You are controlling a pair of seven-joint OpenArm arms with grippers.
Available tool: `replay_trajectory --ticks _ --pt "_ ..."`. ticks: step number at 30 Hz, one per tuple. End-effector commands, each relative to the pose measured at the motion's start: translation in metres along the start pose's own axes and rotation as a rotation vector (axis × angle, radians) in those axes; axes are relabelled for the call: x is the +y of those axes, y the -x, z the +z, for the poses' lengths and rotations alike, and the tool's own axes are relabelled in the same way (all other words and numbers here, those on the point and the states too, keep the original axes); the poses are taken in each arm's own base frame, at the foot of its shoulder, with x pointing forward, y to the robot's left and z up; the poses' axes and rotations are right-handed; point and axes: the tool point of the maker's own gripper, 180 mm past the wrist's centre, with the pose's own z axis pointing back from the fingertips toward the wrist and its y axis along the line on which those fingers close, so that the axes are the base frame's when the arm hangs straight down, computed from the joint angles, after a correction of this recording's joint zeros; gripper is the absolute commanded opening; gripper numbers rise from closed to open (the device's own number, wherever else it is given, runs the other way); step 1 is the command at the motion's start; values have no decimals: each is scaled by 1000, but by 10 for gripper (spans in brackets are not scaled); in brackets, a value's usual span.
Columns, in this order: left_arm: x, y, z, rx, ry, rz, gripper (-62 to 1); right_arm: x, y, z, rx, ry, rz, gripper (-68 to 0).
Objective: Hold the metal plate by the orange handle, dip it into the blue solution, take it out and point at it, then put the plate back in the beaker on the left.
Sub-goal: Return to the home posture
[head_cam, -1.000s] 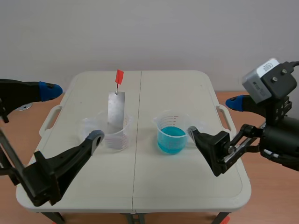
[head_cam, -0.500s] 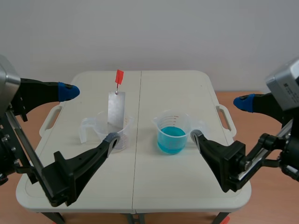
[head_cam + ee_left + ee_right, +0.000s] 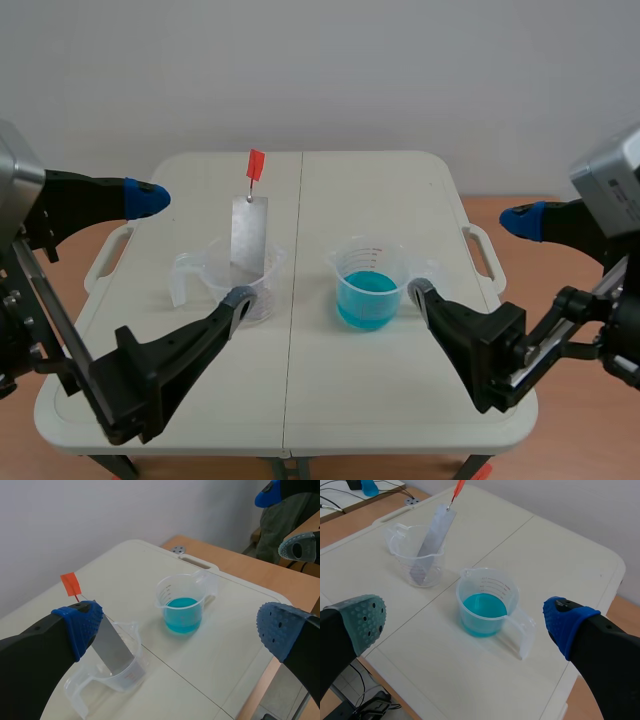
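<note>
A grey metal plate leans upright in the clear beaker on the left, its orange handle sticking up above the rim. The second beaker, to its right, holds blue solution. My left gripper hovers open in front of the left beaker, touching nothing. My right gripper is open to the right of the blue beaker. In the left wrist view the plate and blue beaker lie ahead of my open gripper. The right wrist view has the blue beaker ahead of its open gripper, the plate beyond.
Both beakers stand near the middle of a white folding table, with bare tabletop around them. A centre seam runs between the beakers. The other arm's gripper shows beyond the table's edge in the left wrist view.
A second ago both arms shifted: the left gripper came in toward the left beaker, the right gripper rose higher. Nothing has moved in the last half second.
</note>
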Motion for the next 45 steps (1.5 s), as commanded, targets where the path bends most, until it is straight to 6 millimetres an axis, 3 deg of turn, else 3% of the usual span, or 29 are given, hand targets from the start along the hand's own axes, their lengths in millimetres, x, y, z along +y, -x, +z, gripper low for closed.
replay_trajectory --ticks 1,45 --pt "-1 -9 0 -28 -1 -1 14 -1 -8 1 -27 3 3 -14" --pt "-1 -4 0 -2 -1 -1 14 -1 -5 1 -11 3 8 -14"
